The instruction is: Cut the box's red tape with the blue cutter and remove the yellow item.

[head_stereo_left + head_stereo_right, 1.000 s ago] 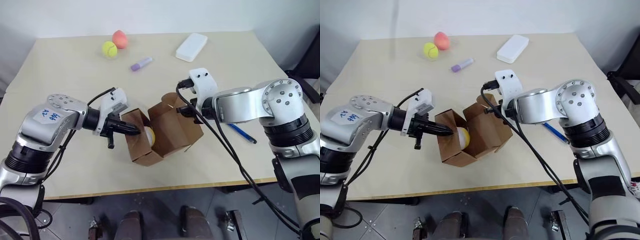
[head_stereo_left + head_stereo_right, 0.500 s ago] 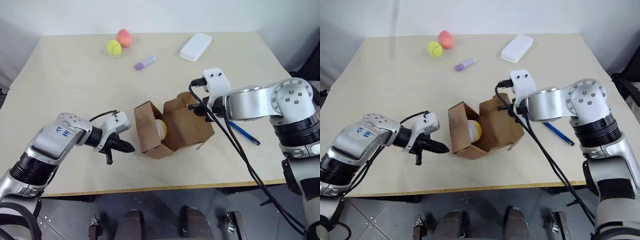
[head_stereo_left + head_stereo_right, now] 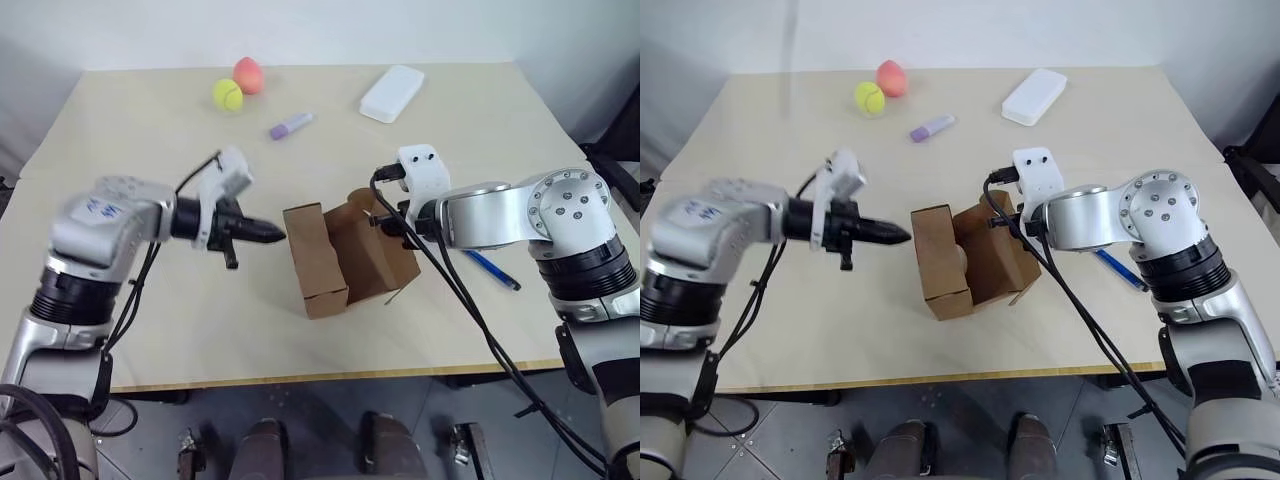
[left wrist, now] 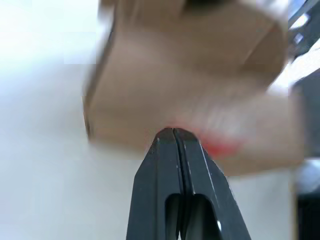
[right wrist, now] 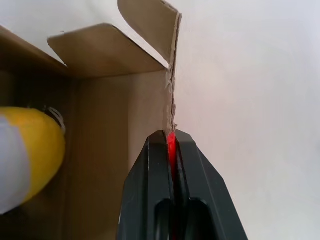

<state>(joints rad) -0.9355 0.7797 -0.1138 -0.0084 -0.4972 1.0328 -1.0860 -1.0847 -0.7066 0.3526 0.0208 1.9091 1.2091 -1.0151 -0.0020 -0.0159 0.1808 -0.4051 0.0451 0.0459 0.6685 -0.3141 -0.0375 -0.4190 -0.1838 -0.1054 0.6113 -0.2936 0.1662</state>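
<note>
Beige table [image 3: 150, 330], right end effector [image 5: 172, 137] clamped on box [image 3: 350, 262] flap, left end effector [image 3: 272, 236] closed empty, blue cutter [image 3: 490, 270] behind.

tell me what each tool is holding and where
Right tool pinches the box by a flap edge, on the red tape. Left tool is shut, holding nothing.

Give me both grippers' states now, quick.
Left gripper: closed, empty, pointing at the box.
Right gripper: closed on the box's flap edge, pinching the red tape.
</note>
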